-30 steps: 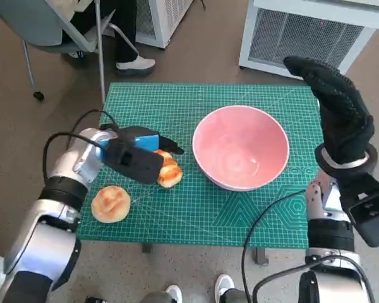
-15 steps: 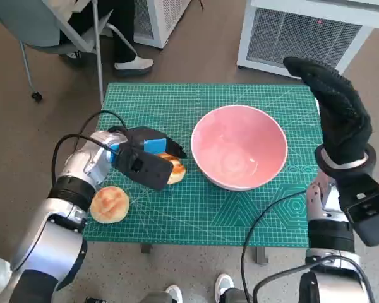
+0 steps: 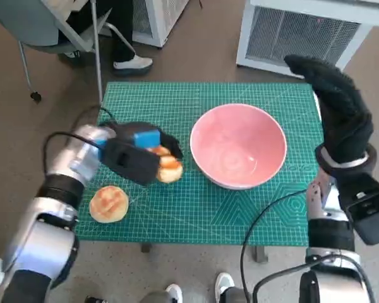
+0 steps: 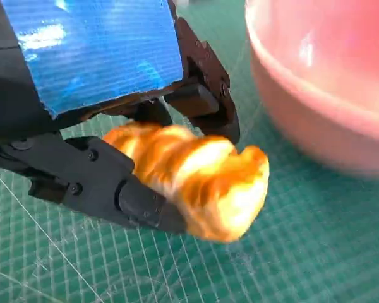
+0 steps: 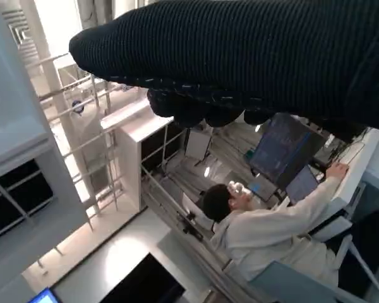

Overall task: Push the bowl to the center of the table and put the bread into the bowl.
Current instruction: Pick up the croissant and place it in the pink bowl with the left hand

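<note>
The pink bowl stands on the green mat, right of the middle. My left hand grips a golden twisted bread just left of the bowl. In the left wrist view that bread sits between the black fingers of my left hand, with the bowl's wall close beside it. Whether the bread touches the mat I cannot tell. A round bun lies near the mat's front left corner. My right hand stands raised beyond the table's right edge, holding nothing.
A chair and a person's legs and shoe are behind the table's far left corner. White grilled units stand behind the table. The right wrist view shows the glove and a seated person at a desk.
My left hand and the bread shifted slightly toward the bowl, then back a little. The bowl, the round bun and my right hand have stayed put.
</note>
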Action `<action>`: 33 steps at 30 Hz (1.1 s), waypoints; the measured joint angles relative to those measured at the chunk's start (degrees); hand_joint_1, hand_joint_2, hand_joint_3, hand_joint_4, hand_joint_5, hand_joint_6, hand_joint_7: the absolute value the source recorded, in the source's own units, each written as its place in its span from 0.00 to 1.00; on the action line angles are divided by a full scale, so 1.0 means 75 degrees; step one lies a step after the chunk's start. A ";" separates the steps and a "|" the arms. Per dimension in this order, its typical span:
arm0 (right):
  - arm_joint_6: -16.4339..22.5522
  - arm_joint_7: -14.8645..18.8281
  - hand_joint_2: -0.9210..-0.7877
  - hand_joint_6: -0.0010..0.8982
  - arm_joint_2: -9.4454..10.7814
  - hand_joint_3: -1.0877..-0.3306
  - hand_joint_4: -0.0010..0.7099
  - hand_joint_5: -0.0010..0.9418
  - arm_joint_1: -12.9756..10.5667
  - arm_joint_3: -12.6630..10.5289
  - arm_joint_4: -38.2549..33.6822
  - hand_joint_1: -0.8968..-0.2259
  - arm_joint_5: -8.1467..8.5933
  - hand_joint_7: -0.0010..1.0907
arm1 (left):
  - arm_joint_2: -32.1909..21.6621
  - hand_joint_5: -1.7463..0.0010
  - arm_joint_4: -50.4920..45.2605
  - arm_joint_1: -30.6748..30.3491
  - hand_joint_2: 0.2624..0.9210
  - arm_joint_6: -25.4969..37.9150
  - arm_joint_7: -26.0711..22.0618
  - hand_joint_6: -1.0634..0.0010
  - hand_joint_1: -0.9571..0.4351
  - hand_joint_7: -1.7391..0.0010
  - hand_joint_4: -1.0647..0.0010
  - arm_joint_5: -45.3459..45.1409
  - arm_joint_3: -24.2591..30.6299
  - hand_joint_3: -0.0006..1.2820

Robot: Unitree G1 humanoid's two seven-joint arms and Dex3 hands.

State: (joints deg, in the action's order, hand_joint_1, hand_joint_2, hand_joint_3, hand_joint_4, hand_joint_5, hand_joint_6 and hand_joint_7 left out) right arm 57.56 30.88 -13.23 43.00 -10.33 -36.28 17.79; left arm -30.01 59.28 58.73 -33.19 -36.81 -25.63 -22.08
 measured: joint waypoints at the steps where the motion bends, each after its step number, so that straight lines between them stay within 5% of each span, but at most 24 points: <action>1: 0.0000 -0.0009 0.00 0.37 0.0000 0.48 0.44 0.00 0.0000 0.0001 0.0000 0.44 -0.0001 0.05 | -0.0082 0.40 -0.0081 0.0033 1.00 -0.0020 -0.0066 0.36 0.69 0.32 0.33 0.0135 0.0112 0.03; 17: -0.0097 -0.0045 0.00 0.37 -0.0001 0.48 0.44 0.00 -0.0071 0.0019 0.0158 0.44 0.0000 0.05 | -0.0523 0.38 -0.1711 0.0617 1.00 0.0170 -0.0408 0.35 0.69 0.32 0.36 0.1405 0.1403 0.04; 33: -0.0158 -0.0044 0.00 0.37 -0.0001 0.48 0.44 0.00 -0.0152 0.0013 0.0195 0.43 0.0028 0.05 | 0.0539 0.35 -0.1676 0.1149 1.00 0.0003 0.0326 0.37 0.69 0.28 0.44 0.1160 0.1134 0.07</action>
State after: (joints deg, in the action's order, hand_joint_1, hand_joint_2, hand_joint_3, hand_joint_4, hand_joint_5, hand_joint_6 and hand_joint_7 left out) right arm 56.38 30.55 -13.24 41.86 -10.23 -34.82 18.00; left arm -25.97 46.72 67.35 -33.17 -34.36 -16.93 -13.58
